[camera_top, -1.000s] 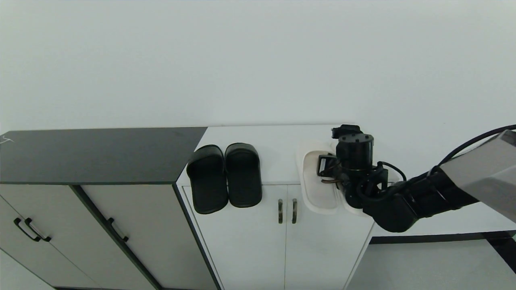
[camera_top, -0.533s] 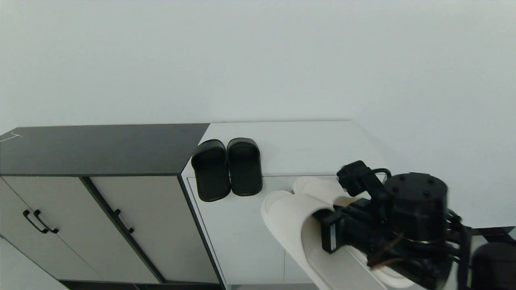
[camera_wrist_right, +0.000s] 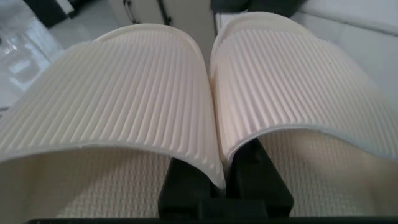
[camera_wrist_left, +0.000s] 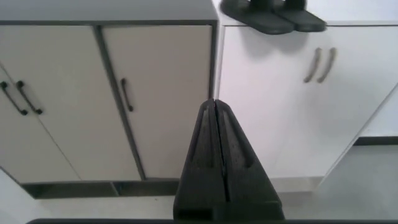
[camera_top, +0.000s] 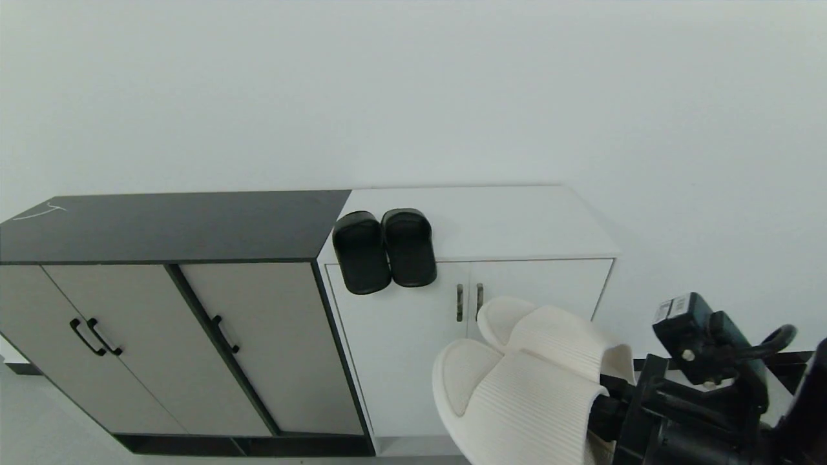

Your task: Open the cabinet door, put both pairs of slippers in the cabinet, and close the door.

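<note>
- The right end effector [camera_wrist_right: 225, 183] was closed on the two white slippers [camera_top: 530, 381]. Its fingers pinched together the inner edges of the two ribbed straps.
- This one white pair was held in the air, side by side and touching. The toes pointed toward the white cabinet [camera_top: 400, 361], and the pair was in front of it and apart from it.
- The left end effector [camera_wrist_left: 215, 118] was low in front of the cabinets. Its two fingers were pressed together, with nothing between them.
- The white cabinet had two doors, both closed. Two vertical handles [camera_top: 459, 302] stood just beside each other at the middle seam.
- The two black slippers [camera_top: 386, 250] lay on the top of the white cabinet, near its left end. They were side by side and touching, strap side up, and their front ends reached a little over the front edge, above the left door.
- One second cabinet [camera_top: 168, 226], with a dark top and grey doors, stood touching the left side of the white one. Its doors were closed, and three dark handles were visible on them.
- A plain light wall [camera_top: 413, 97] stood behind both cabinets.
</note>
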Controlling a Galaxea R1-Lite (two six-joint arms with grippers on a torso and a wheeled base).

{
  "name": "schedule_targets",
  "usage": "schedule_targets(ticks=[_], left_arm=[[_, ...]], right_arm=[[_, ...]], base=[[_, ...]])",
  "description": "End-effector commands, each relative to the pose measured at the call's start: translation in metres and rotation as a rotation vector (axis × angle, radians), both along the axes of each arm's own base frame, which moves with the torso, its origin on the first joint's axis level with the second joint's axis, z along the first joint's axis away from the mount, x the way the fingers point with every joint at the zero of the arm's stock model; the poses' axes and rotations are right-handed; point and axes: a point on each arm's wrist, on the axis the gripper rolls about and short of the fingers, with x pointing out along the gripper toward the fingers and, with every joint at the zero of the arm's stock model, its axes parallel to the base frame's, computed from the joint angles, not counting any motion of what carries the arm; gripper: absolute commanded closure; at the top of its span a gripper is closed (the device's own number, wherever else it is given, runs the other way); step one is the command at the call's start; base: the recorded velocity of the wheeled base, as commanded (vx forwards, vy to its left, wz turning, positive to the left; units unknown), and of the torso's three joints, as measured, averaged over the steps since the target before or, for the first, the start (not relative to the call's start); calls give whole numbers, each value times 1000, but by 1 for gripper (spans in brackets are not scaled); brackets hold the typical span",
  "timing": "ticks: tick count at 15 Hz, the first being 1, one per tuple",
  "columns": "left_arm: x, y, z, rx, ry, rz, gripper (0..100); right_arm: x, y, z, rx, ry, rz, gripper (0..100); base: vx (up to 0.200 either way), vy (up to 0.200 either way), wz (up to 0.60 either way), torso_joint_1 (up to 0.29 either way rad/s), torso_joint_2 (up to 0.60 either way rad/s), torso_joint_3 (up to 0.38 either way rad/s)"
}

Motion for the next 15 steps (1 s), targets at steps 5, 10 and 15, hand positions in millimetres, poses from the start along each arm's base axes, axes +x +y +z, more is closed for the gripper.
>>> schedule_targets(ticks=[5,10,15], left_arm=[[0,0,0,-1,-1,0,100],[0,0,0,-5,-1,0,100],[0,0,0,-3,-2,0,100]], right_arm=[[0,0,-8,-26,25,9,100],[-1,-1,-11,-39,33,7,100],[-1,-1,-11,-38,31,8,100]], base=[[0,200,0,3,-1,5],[0,200,0,1,3,3],[0,200,0,3,4,2]])
